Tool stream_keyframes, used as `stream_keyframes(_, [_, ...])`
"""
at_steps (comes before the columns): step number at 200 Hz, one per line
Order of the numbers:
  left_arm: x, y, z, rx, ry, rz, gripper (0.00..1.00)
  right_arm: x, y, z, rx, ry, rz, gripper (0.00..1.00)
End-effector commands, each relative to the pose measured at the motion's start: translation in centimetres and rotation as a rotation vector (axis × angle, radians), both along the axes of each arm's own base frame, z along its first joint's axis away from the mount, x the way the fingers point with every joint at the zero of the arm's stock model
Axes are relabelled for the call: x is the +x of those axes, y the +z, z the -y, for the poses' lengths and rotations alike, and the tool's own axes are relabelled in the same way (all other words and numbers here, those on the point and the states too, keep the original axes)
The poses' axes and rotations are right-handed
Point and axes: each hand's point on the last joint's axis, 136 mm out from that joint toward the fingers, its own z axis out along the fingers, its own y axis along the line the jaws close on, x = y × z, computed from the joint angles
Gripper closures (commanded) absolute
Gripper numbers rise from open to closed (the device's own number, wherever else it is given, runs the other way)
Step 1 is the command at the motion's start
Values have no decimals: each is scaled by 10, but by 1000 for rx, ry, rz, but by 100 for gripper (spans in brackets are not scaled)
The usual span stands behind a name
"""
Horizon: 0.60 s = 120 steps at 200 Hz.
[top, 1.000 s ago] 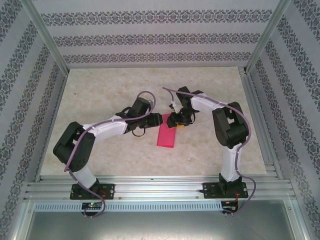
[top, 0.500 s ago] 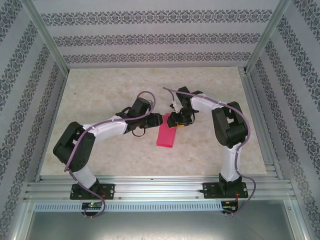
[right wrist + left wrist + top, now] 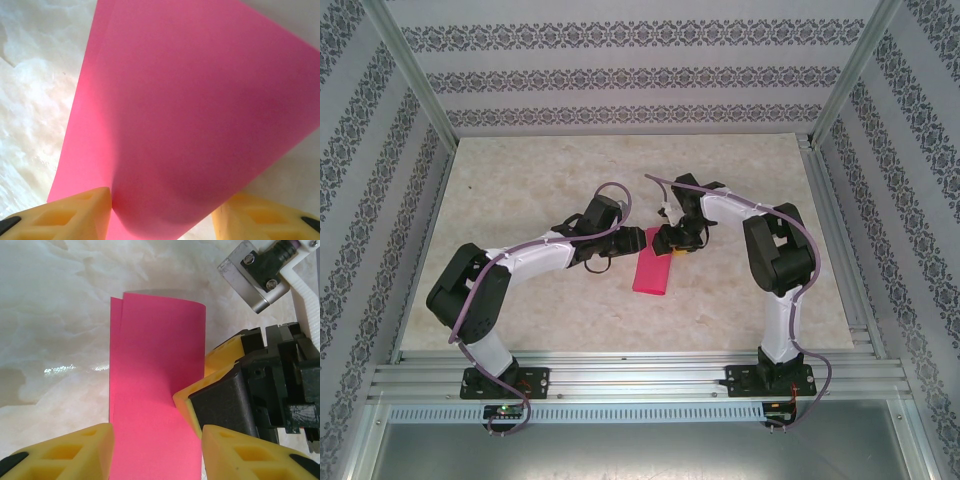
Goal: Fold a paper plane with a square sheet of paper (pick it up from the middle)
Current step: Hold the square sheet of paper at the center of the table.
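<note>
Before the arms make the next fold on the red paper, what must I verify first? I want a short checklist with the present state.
1. Square sheet of paper lies on the table: ok.
2. Folded in half, two layers: ok.
3. Layer edges aligned: not ok, the lower layer peeks out along one side.
4. Sheet lying flat: not ok, one end curls up.
5. Left gripper open, astride the sheet: ok.
6. Right gripper open, astride it: ok.

Far end of the square sheet of paper [image 3: 652, 275] is in view beyond right pincer [image 3: 670, 243]. Wrist views crop the sheet at frame edges. Neither right nor left pincer [image 3: 157, 455] grips it.
</note>
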Motion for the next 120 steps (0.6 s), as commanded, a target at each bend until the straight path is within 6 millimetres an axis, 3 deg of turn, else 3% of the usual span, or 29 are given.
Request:
stream_keyframes(1, [-3,-2,6,-18,-11,-5,49,2,8,-6,21,38,19,44])
stream_keyframes(76, [-4,-7,9,-29,-23,-22,50,8,2,-4,0,0,17,45])
stream_keyframes(120, [-4,-13,11,-32,-12,-47,56,5,-4,-3,-12,4,0,44])
